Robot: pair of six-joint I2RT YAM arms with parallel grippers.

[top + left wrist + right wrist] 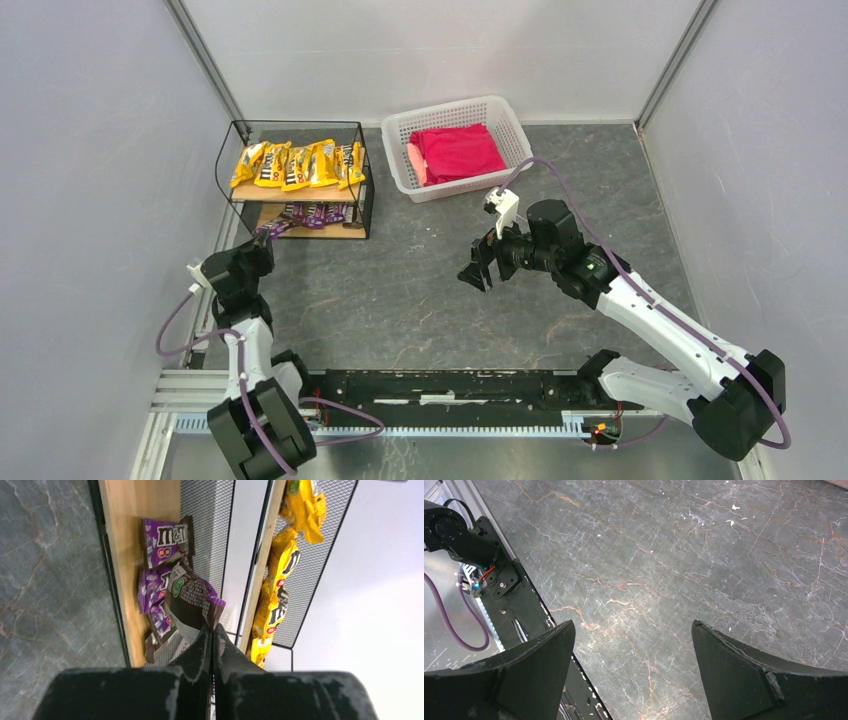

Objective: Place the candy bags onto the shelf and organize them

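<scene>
The shelf [228, 160] stands at the far left corner of the desk [420, 300]. A row of yellow candy bags [297, 165] lies side by side along its upper board. On the lower board [135, 525], several purple candy bags [165, 537] lie in a loose, overlapping line.

The left jaws are pressed together on one more bag, a brown and purple packet [192, 597]. They pinch it by one end and hold it at the near left corner of the lower board, above the purple ones. Whether it already rests on them cannot be told from the left wrist view.

The right jaws stand wide apart with nothing between them. They hang over bare desk near the middle, well apart from the shelf.

A white basket [505, 110] sits at the far edge, right of the shelf. All that shows in it is a red cloth [455, 152] and a salmon-pink item to its left. No loose packet is visible on the desk in any view.

The task looks nearly finished. The yellow bags are sorted onto the top board and the dark ones onto the bottom. What seems left is to lay the held packet in line with the other purple ones and let go. The lower row may also need straightening, since it looks less even than the yellow one.
</scene>
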